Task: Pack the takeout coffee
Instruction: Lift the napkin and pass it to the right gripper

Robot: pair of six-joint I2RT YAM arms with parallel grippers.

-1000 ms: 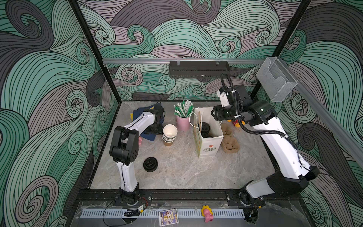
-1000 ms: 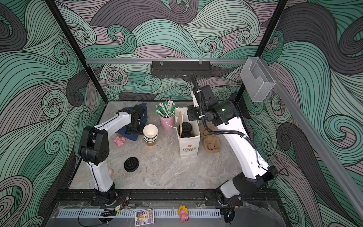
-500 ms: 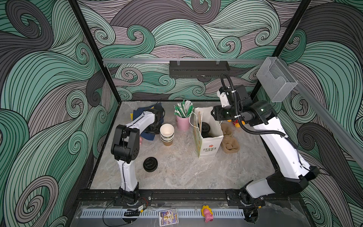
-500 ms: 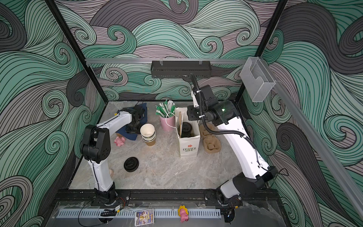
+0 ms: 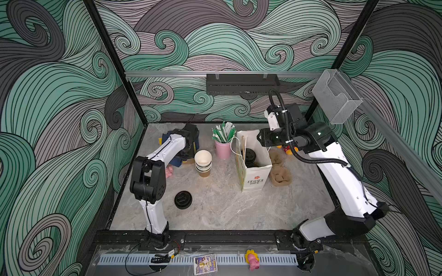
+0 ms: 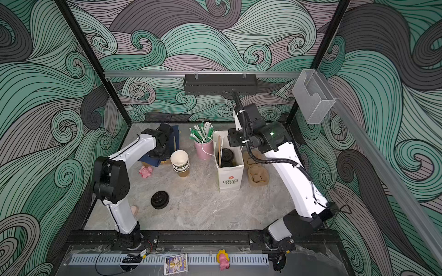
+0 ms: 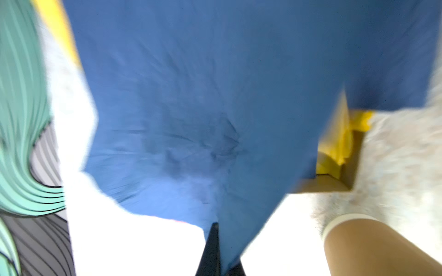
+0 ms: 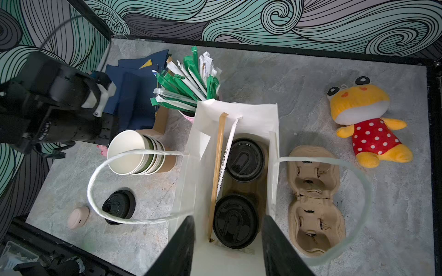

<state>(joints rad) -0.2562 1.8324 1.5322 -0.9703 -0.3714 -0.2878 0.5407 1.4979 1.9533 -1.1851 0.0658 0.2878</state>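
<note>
A spare lid lies loose up front. Both lidded cups stand in the bag with two straws beside them, so packing looks nearly done. The right gripper, jaws spread, hovers just above them. Farther back, the left gripper pinches a blue napkin, probably the last item.
</note>
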